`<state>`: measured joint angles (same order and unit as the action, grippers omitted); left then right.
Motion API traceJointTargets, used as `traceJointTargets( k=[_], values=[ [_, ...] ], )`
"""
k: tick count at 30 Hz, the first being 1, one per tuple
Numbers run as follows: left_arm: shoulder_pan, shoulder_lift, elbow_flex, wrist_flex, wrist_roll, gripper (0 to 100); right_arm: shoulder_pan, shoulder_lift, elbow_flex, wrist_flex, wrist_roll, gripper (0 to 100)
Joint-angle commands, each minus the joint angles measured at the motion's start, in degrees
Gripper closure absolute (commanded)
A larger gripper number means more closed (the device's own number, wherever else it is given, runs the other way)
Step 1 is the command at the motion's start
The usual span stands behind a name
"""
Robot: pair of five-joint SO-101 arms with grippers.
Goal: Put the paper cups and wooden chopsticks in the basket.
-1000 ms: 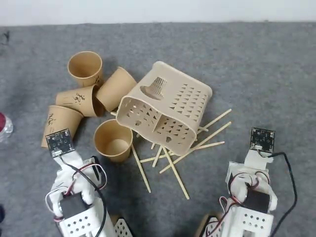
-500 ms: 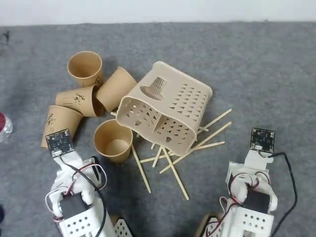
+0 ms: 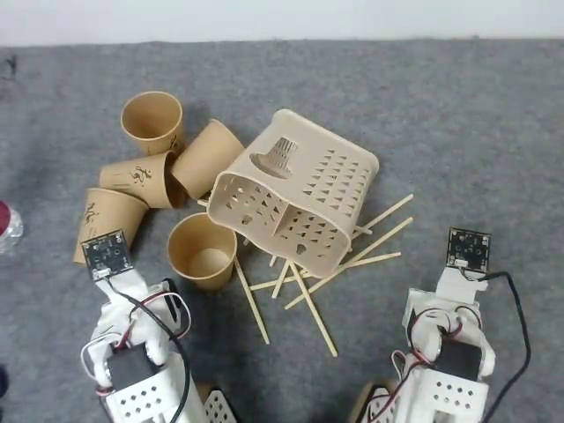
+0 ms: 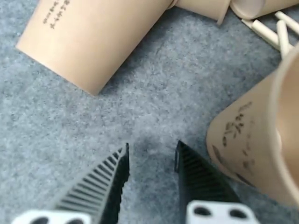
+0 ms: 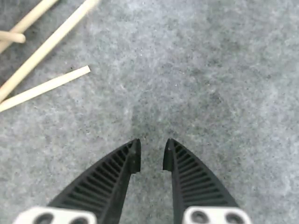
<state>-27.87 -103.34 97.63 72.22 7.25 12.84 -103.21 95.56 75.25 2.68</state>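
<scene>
The cream perforated basket lies tipped over on the grey carpet mid-table. Two paper cups stand upright, one at the back left and one beside the basket. Three more cups lie on their sides. Wooden chopsticks are scattered under and in front of the basket. My left gripper is open and holds nothing, low over the carpet between a lying cup and the upright cup. My right gripper is slightly open and holds nothing, a little short of chopstick ends.
A bottle with a red cap stands at the left edge. A white strip borders the carpet at the back. Both arms are folded at the front edge. Bare carpet stretches to the right and behind the basket.
</scene>
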Motion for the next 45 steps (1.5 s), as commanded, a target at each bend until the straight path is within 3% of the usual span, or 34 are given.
traceJointTargets(
  k=[1, 8, 12, 17, 21, 25, 29, 32, 38, 45],
  values=[
    [-0.44, -0.97, -1.19, 0.26, -0.7, 83, 0.4, -0.66, 0.88, -0.04, 0.26, 89.0],
    [-0.44, -0.97, -1.19, 0.26, -0.7, 83, -2.33, -0.66, 0.7, -5.93, 0.53, 88.7],
    [-0.35, -0.97, -1.19, 0.26, -0.79, 83, 0.04, -0.66, -1.32, -15.78, 0.53, 88.7],
    [-0.35, -0.97, -1.19, 0.26, -0.7, 83, 1.19, -0.66, -3.87, -16.66, 0.88, 88.5],
    [2.9, -0.97, -1.27, 0.26, -0.79, 83, 1.19, -0.66, -12.66, -16.92, 14.42, 82.5],
    [15.82, -0.97, -1.27, 0.26, -0.79, 83, -7.43, 0.13, -28.84, -16.84, 15.21, 74.1],
    [25.67, -0.97, -1.19, 0.26, -0.79, 83, -17.01, 5.41, -37.8, -19.74, 15.03, 74.3],
    [26.29, -0.97, -1.19, 0.26, -0.79, 83, -19.21, 14.99, -43.25, -19.47, 14.07, 75.6],
    [26.29, -0.97, -1.19, 0.26, -0.62, 83, -21.32, 34.95, -63.3, -14.9, 4.22, 75.4],
    [26.29, -0.97, -1.19, 0.26, -0.79, 83, -41.71, 57.36, -94.68, 0.4, 2.99, 75.4]
  ],
)
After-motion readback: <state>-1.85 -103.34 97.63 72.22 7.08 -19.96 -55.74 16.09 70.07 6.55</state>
